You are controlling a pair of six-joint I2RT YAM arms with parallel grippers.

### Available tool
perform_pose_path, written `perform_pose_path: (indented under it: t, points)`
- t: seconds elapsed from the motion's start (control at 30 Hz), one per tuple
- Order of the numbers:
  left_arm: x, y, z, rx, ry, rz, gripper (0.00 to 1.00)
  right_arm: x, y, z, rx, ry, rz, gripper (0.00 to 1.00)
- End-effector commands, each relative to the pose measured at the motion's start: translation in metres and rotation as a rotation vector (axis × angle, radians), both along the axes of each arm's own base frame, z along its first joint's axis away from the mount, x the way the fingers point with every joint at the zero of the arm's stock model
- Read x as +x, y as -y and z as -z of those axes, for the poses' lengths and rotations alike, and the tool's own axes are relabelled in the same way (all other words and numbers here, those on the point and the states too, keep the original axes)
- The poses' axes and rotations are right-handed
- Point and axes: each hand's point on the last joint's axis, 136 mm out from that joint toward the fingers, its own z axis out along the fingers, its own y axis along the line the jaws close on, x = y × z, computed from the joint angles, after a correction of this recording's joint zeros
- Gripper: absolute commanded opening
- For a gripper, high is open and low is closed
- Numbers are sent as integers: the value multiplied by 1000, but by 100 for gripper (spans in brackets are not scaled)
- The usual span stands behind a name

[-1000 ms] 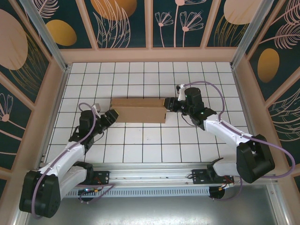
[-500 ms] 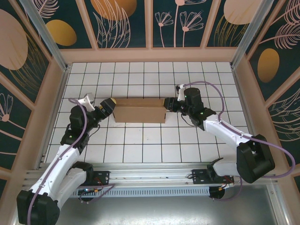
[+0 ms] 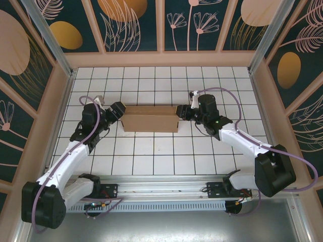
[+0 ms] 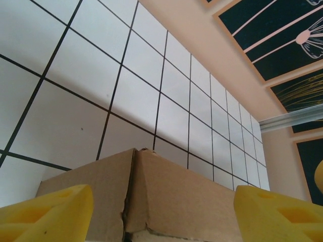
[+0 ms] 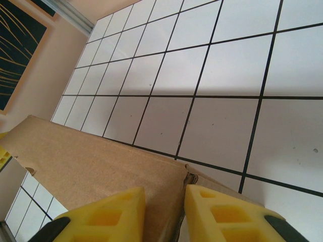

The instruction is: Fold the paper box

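Since one second ago the left gripper (image 3: pixel 119 110) has shifted from the near-left corner of the paper box (image 3: pixel 150 119) to its left end; its yellow fingers (image 4: pixel 48 214) stand wide apart, holding nothing, with the cardboard corner seen between them; the box lies as a shallow brown shape near the middle of the tiled table (image 3: pixel 151 151), unmoved; the right gripper (image 3: pixel 180 112) sits at the box's right end, its fingers part-open against the cardboard.
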Motion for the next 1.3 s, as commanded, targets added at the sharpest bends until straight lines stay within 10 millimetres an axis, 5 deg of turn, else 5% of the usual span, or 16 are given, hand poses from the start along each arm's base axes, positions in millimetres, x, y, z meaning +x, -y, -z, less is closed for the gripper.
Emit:
perform_pose_path:
  t: [0.0, 0.27, 0.8, 1.13, 1.27]
  points:
    - [8, -4, -1, 14, 38, -12, 72, -7, 2, 23, -65, -72, -4, 29]
    - [7, -5, 26, 7, -25, -16, 68, -6, 1, 23, -68, -74, -3, 29]
    - [-30, -11, 85, -70, -116, -54, 62, -2, 1, 27, -77, -82, 5, 29]
    - [-34, -19, 96, 0, -120, -62, 62, -1, -13, -20, 24, -15, -47, 45]
    - [-33, -19, 94, 8, -115, -58, 61, -4, -12, -25, 29, -1, -57, 47]
